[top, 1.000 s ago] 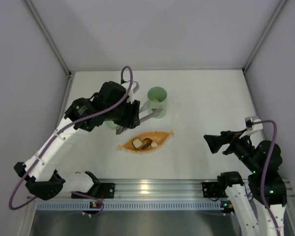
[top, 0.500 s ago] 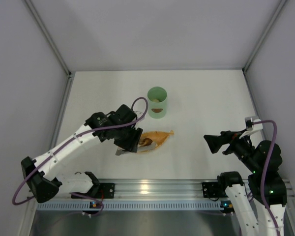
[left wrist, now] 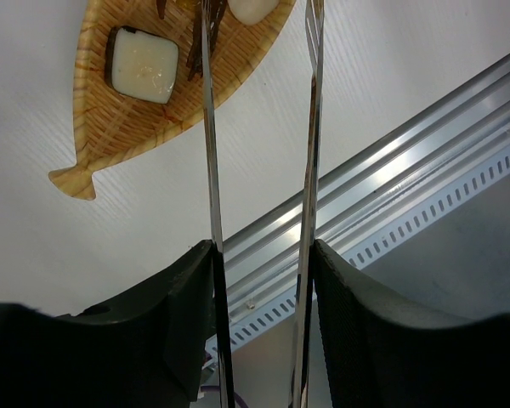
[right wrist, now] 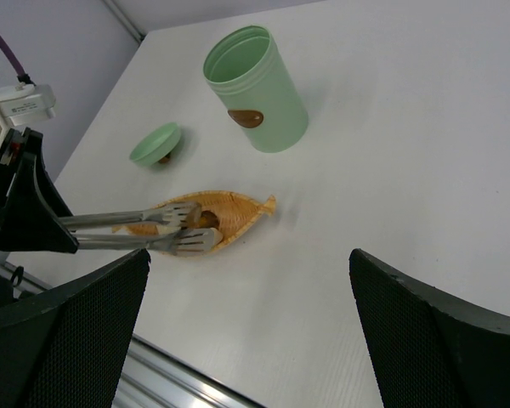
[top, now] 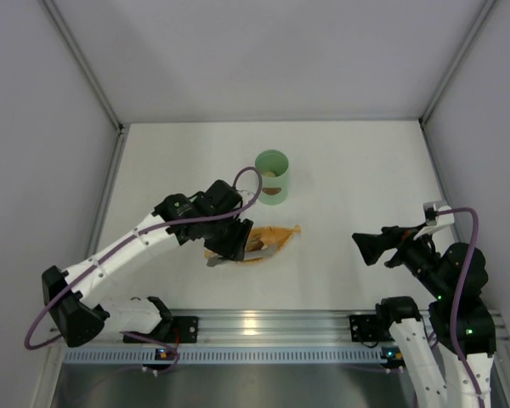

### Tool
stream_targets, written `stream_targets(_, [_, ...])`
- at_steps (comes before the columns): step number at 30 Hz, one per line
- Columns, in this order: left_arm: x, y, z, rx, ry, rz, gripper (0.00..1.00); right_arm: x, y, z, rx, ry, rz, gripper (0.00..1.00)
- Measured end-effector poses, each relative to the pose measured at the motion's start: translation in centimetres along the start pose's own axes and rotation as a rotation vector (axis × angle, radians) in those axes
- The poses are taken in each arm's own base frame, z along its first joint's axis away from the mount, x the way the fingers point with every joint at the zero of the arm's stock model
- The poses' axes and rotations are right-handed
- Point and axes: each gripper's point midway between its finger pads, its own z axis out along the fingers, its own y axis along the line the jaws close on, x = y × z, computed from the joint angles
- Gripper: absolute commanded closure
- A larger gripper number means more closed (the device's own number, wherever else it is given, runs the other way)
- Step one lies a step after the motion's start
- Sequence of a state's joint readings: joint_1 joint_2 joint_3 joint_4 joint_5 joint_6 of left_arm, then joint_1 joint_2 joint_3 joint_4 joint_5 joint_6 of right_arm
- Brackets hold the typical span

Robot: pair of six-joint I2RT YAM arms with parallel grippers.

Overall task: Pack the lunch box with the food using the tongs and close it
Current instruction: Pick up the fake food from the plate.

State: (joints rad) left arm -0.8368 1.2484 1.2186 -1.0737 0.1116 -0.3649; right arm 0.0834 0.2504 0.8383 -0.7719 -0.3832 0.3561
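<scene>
Behind the tray (right wrist: 238, 206), the lunch box (right wrist: 259, 93) stands open. My left gripper (left wrist: 259, 255) is half-closed on the tongs (left wrist: 211, 170), tips over the food (left wrist: 143, 66); my right gripper (right wrist: 248, 255) gapes empty. I'd lower squarely, squeeze gently, one piece only.

The top external view looks steeply down from above and behind the arm bases, well back, taking in the whole white surface (top: 365, 170). The left wrist view sits close, sighting along the tongs (left wrist: 211, 170) onto the leaf-shaped tray (left wrist: 102, 110) and the aluminium rail (left wrist: 391, 191). The right wrist view looks obliquely across the surface from farther off. All three share the tray; the top and right wrist views also share the lunch box (right wrist: 255, 89).
</scene>
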Motion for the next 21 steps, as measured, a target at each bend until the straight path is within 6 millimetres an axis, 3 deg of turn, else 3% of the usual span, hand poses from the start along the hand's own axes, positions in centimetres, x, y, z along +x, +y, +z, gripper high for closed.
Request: stream_targets(21, [0.5,0.4,1.8,-0.020,0.038,-0.004,0.51,0.0,0.0,-0.1,-0.001,-0.004,-0.008,0.01])
